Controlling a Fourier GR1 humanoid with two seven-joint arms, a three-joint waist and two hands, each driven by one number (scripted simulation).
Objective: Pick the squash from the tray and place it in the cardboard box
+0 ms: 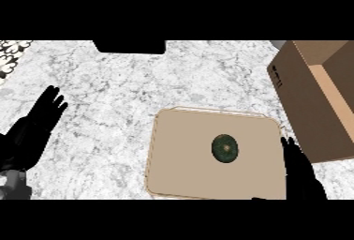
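A small dark green squash (224, 148) lies near the middle of a beige tray (180, 164) on the marble counter. An open cardboard box (319, 98) stands at the right edge, just beyond the tray's right side. My right hand (300, 171) is at the tray's right rim, fingers straight and pointing away from me, a short way right of the squash and not touching it. My left hand (33, 126) rests open at the far left, well away from the tray.
A black object (130, 46) sits at the counter's far edge, top centre. A patterned surface (12, 54) shows in the top left corner. Bare marble counter (110, 103) lies between my left hand and the tray.
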